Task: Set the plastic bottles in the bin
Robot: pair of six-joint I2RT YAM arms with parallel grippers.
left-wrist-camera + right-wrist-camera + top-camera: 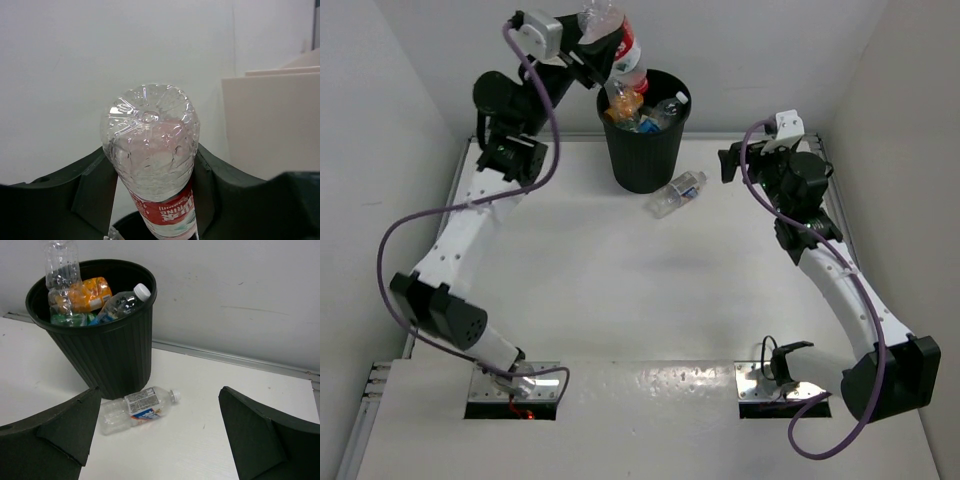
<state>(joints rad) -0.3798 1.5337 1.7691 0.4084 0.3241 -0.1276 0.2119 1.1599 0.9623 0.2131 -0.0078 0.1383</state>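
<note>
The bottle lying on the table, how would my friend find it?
Find the tall black bin at the back of the white table. Beside its base, toward the right arm, lies a clear bottle with a white cap. It's the only bottle flat on the table, outside the bin.

Red-label bottle (170, 212), above the bin (645, 165): white lettering on red, partly cut off, not readable.
Lying bottle (137, 407), at the bin's foot: white label, print too small to read.

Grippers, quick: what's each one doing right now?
Left gripper: closed on the red-labelled clear bottle.
Right gripper: open, holding nothing.
</note>
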